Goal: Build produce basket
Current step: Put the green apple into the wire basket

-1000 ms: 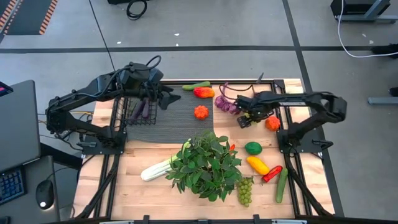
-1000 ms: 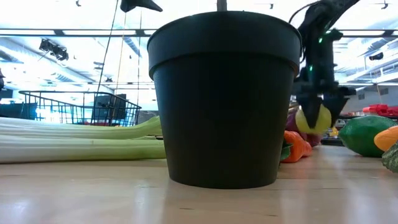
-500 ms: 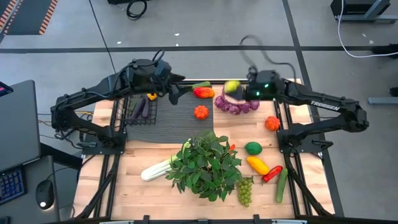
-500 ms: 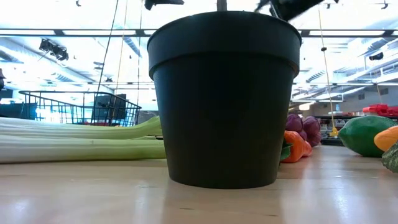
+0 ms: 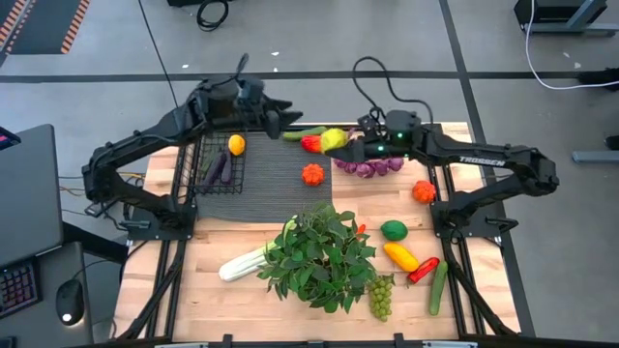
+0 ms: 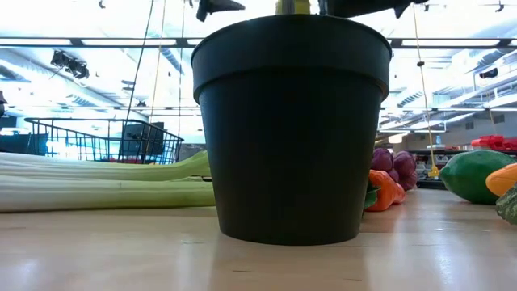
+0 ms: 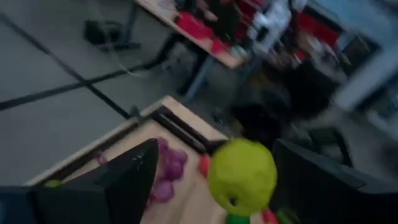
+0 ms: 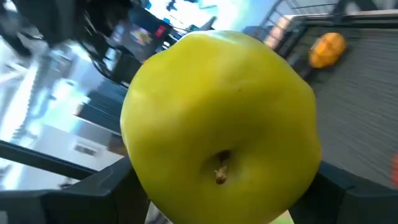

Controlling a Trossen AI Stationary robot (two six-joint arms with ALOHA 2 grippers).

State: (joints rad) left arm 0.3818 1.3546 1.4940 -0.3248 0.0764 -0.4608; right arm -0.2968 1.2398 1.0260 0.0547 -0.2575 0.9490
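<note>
Wooden bench [image 5: 242, 290] is carrying a leafy plant [image 5: 319, 256]; above it, right jaws [image 5: 340, 145] are clenching a yellow-green fruit [image 5: 335, 139], with left jaws [image 5: 280, 123] released nearby; basket [image 5: 215, 166] beyond holds three pieces.

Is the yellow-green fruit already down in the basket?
No, the right tool holds the yellow-green fruit above the table, apart from the basket, which lies further left.
</note>
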